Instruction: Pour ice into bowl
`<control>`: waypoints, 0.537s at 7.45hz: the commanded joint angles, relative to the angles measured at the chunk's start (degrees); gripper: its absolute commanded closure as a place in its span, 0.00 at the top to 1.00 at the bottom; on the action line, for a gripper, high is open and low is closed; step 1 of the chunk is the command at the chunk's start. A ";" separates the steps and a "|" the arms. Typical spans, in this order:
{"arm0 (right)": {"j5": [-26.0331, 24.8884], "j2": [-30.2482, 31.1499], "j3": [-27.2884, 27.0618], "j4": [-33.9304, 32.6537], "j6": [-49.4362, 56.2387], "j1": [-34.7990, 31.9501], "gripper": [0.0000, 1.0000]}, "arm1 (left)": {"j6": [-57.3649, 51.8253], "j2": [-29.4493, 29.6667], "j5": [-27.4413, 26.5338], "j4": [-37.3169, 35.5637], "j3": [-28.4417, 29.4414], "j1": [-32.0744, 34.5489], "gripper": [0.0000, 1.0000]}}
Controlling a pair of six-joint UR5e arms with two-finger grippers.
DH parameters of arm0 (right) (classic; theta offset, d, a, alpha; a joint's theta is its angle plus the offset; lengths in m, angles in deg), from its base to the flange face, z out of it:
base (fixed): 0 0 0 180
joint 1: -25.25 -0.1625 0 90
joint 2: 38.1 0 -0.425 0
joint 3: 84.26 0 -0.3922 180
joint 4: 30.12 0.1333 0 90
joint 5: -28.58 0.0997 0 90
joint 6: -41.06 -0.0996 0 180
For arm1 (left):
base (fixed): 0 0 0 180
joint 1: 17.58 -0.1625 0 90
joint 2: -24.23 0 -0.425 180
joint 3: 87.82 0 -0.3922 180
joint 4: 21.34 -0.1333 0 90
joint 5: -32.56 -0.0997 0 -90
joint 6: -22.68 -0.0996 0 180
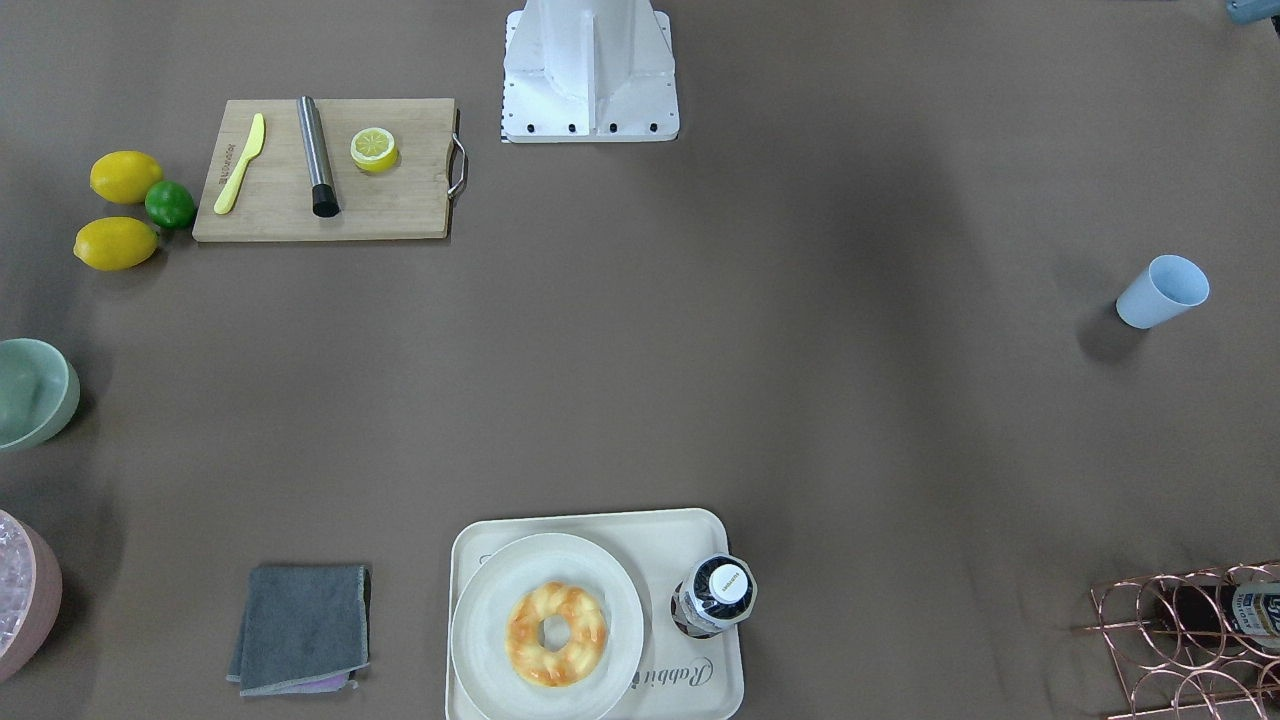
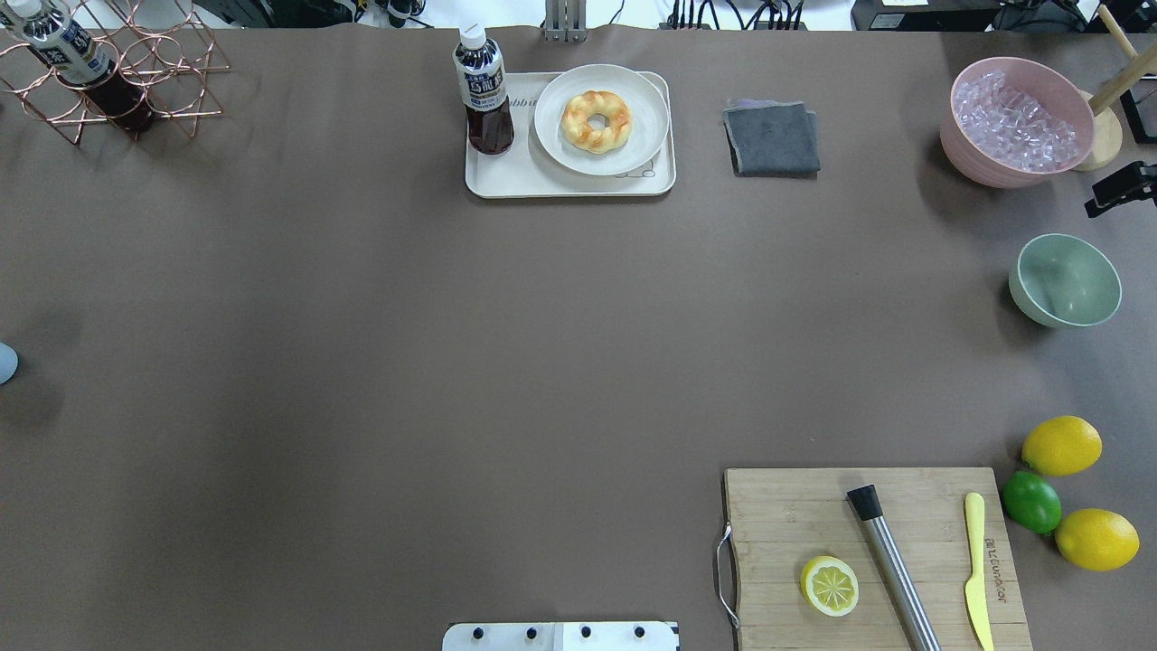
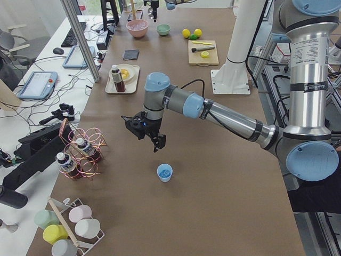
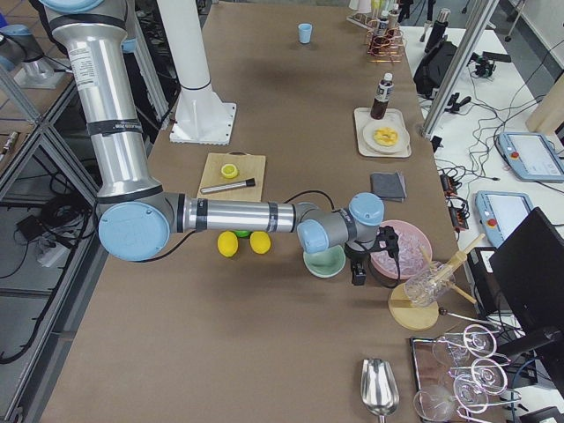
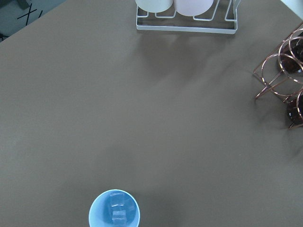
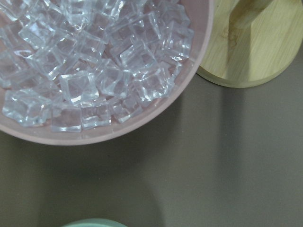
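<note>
found small clear ice cubes point(image 5: 117, 208) in the upright light blue plastic cup point(image 3: 164, 172), near and below the left gripper point(image 3: 158, 144), and the round pale mint-green bowl point(image 2: 1065, 280) well apart, beside the right gripper point(image 4: 357, 269); both grippers' fingers were open.

opposed overhead views, same table point(image 2: 362, 362)

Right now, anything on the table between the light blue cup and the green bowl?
No. The front-facing view shows only bare table between the light blue cup and the green bowl.
</note>
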 commanded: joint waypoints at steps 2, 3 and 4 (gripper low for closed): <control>-0.62 -0.41 1.59 2.13 -0.01 2.86 0.97 | 18.21 0.88 -11.52 -5.35 -4.22 -10.83 0.97; -0.53 0.03 1.76 2.57 1.03 3.56 0.97 | 23.56 1.75 -16.16 -9.99 -5.02 -14.85 0.97; -0.53 0.64 1.85 2.92 3.74 4.27 0.97 | 27.62 2.37 -19.94 -12.91 -5.03 -17.85 0.97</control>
